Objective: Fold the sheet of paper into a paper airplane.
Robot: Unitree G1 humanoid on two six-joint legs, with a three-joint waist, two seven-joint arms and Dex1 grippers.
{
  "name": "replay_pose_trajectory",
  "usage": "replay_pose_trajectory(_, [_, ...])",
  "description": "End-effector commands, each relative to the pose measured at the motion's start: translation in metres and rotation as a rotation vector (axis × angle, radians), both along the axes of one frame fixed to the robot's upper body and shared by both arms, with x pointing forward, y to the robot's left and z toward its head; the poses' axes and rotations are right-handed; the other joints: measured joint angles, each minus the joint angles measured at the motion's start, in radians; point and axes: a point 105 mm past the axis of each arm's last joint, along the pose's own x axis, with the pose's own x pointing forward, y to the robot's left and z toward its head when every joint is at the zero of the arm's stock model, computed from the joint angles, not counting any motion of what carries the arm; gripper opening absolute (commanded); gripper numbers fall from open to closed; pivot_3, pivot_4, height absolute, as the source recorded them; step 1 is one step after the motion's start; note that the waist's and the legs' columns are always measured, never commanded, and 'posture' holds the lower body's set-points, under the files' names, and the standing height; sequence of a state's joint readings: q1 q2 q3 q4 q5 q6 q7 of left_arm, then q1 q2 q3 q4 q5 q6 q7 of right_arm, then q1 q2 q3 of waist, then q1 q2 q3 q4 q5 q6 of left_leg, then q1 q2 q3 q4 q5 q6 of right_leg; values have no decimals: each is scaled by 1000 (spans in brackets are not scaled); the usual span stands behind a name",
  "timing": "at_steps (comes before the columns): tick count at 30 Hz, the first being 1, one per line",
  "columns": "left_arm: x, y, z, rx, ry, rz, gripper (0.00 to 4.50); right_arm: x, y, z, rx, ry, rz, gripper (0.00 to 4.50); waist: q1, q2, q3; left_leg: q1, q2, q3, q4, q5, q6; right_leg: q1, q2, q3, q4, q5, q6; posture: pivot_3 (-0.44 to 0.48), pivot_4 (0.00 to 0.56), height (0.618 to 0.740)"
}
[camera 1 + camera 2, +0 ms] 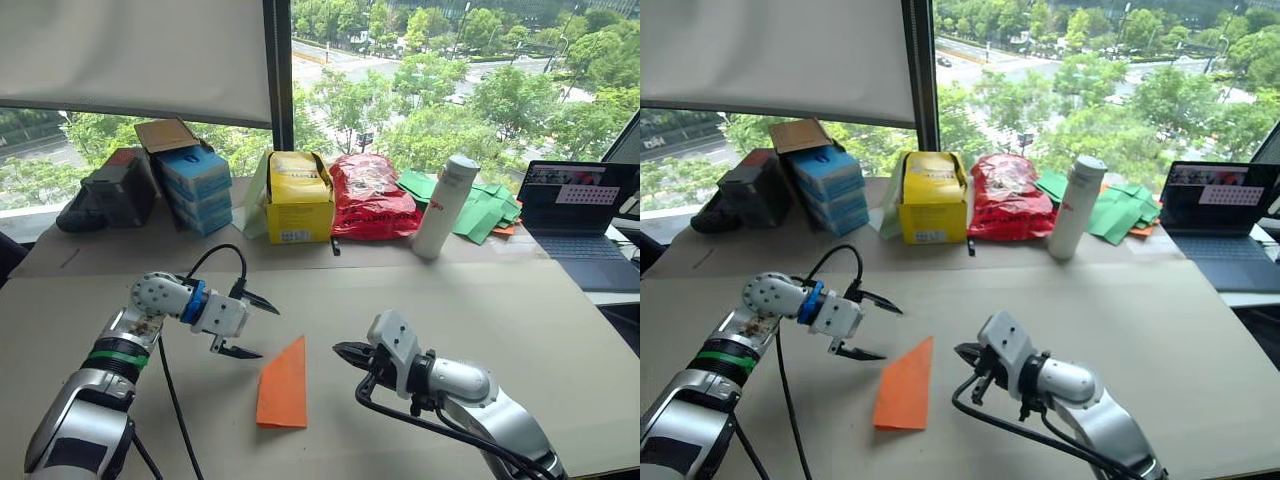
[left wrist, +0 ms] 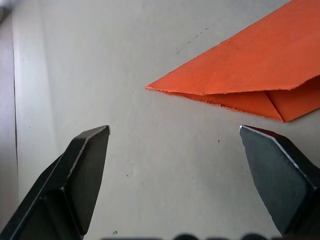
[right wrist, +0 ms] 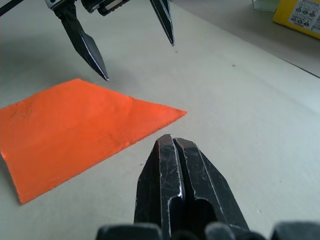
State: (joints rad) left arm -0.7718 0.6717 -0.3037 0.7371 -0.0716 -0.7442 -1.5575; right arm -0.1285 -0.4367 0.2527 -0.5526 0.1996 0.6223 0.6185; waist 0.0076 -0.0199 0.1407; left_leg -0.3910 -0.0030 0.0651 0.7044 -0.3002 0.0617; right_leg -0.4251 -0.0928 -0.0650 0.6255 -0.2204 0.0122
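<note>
The orange sheet of paper (image 1: 284,385) lies flat on the beige table (image 1: 520,320), folded into a pointed wedge with its tip toward the window, the shape of a flat paper airplane. In the left wrist view the paper (image 2: 250,75) shows layered folded edges. My left gripper (image 1: 266,331) hovers open just left of the tip, with nothing between its fingers. My right gripper (image 1: 340,350) is shut and empty, its tip a short way right of the paper (image 3: 75,125). The right wrist view also shows the left gripper (image 3: 139,60) beyond the paper.
Along the table's far side stand stacked blue boxes (image 1: 195,188), a yellow box (image 1: 298,197), a red bag (image 1: 370,195), a white bottle (image 1: 445,205) and green paper pieces (image 1: 480,210). An open laptop (image 1: 580,220) sits at the far right.
</note>
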Motion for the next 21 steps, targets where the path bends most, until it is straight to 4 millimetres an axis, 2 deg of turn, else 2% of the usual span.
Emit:
replay_pose_trajectory(1, [-1, -4, 0, 63, -17, -94, 4195, 0, -4, 11, 2, -54, -30, 0, -2, 0, 0, 0, 0, 0, 0, 0, 0, 0, 0, 0, 0, 0, 0, 0, 150, 740])
replay_pose_trajectory(4, [2, -19, 6, 30, -34, -144, 4195, 0, -6, 11, 0, -61, -51, 0, 0, -1, 0, -1, 0, -1, 1, 0, 0, 0, 0, 0, 0, 0, 1, 0, 150, 740])
replay_pose_trajectory(12, [-7, -34, 1, 37, -33, -243, 4195, 2, -7, 9, 0, -65, -84, 0, 1, -1, 0, -1, 0, -1, 7, -2, 3, 1, 0, 1, 1, 0, 3, 0, 150, 740])
replay_pose_trajectory(15, [-10, -34, -3, 46, -19, -259, 3344, 3, -7, 9, -2, -66, -91, 0, 1, -1, 0, -2, 0, -1, 8, -2, 3, 1, 0, 1, 1, 0, 3, 0, 150, 740])
replay_pose_trajectory(20, [-13, -33, -5, 48, -11, -269, 1716, 4, -8, 9, -2, -69, -99, 0, 1, -1, 0, -2, 0, -2, 8, -2, 3, 1, 0, 1, 1, 0, 3, 0, 150, 740])
replay_pose_trajectory(21, [-13, -33, -5, 49, -11, -268, 1271, 4, -8, 10, -1, -70, -100, 0, 1, -1, 0, -2, 0, -2, 8, -2, 3, 1, 0, 1, 1, 0, 3, 0, 150, 740])
